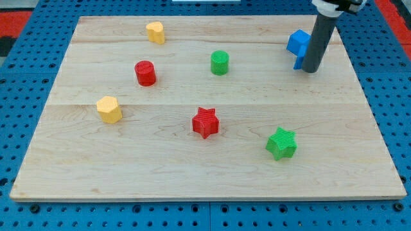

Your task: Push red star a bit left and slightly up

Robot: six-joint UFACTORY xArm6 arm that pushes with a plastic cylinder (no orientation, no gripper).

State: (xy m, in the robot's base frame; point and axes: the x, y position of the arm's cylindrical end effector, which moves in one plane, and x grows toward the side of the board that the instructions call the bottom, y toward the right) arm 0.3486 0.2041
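The red star [205, 122] lies near the middle of the wooden board, slightly toward the view's bottom. My tip [310, 69] stands at the view's upper right, far from the red star, right beside a blue block [298, 47] and partly covering it. The rod rises from the tip out of the view's top.
A red cylinder [146, 73] sits up and left of the red star. A green cylinder [219, 63] is above it. A green star [281, 143] is to its lower right. A yellow block [109, 110] lies at the left, another yellow block [155, 32] near the top.
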